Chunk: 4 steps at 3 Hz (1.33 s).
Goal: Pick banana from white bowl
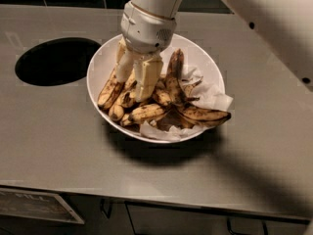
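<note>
The white bowl [102,65] stands in the middle of the grey counter and holds a heap of overripe, brown-blotched bananas on crumpled white paper. My gripper [133,89] is lowered into the left half of the bowl from above, its tip down among the bananas. A brown-spotted banana [128,88] lies right at the tip, partly hidden by it. Another long curved banana [201,114] lies at the bowl's front right, with its end over the rim. A dark one [173,75] stands just right of the gripper.
A dark round hole [56,60] is cut into the counter left of the bowl. My white arm [264,28] crosses the upper right. The counter's front edge [146,199] runs along the bottom, with cabinet fronts below. Dark tiles line the back wall.
</note>
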Available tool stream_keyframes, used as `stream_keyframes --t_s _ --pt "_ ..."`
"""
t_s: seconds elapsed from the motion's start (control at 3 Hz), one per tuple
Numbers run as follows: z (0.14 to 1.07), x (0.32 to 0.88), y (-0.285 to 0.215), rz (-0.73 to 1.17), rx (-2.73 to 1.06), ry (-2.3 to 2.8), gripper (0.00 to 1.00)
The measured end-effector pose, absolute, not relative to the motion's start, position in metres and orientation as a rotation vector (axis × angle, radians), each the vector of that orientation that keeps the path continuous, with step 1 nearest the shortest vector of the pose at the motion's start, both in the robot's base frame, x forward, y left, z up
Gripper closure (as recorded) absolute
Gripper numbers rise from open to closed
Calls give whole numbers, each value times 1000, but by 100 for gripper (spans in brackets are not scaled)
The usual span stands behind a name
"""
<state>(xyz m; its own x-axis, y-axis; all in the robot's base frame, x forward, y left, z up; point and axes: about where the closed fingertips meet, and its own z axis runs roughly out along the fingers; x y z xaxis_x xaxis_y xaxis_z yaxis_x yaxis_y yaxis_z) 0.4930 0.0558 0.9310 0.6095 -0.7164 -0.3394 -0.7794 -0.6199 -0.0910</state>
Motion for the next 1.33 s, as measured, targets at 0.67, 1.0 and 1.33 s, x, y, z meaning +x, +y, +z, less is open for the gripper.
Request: stream_keyframes --t_s 0.67,1.0,1.33 --pt "926 495 62 430 -2621 1211 49" --pt "925 496 62 437 -2625 1210 52" --pt "924 496 63 439 -2628 1210 56"
